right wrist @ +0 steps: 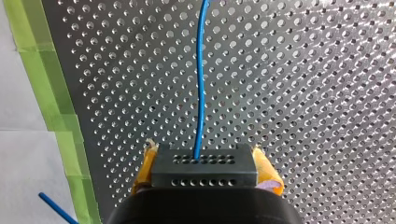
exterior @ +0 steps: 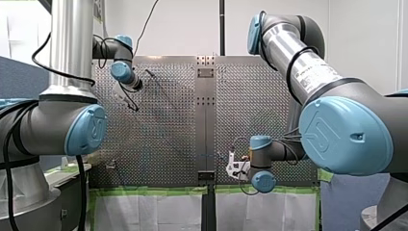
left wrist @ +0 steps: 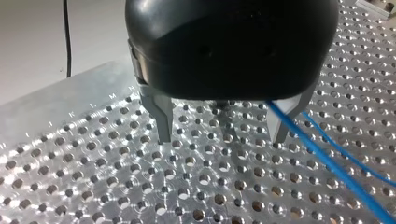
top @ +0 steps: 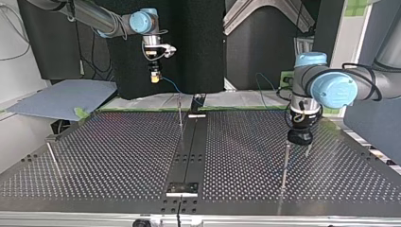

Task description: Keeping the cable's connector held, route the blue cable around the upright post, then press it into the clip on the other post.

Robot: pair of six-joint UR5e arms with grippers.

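My right gripper (right wrist: pixel 203 151) is closed on the black connector (right wrist: pixel 204 171), with a yellow pad (right wrist: pixel 267 170) at each side. The blue cable (right wrist: pixel 201 93) leaves the connector straight ahead over the surface (right wrist: pixel 303 93). In the top view this gripper hangs at the upper left of centre.

My left gripper (left wrist: pixel 222 140) is wide open and holds nothing. The cable passes beside one finger (left wrist: pixel 281 126), not between the two.

I see three risks:
- If the left gripper closes where it is, it would probably miss the cable.
- A hard pull around a post could drag the cable out of the connector, or bend the thin post.
- Too much slack could let the cable slide off over the post's top.

Count: two grippers, one connector, one cable. The top view shows three posts: one at the middle (top: pixel 180 118), one at the left (top: pixel 53 160), one at the right (top: pixel 285 165) below the left gripper. I cannot make out the clip.
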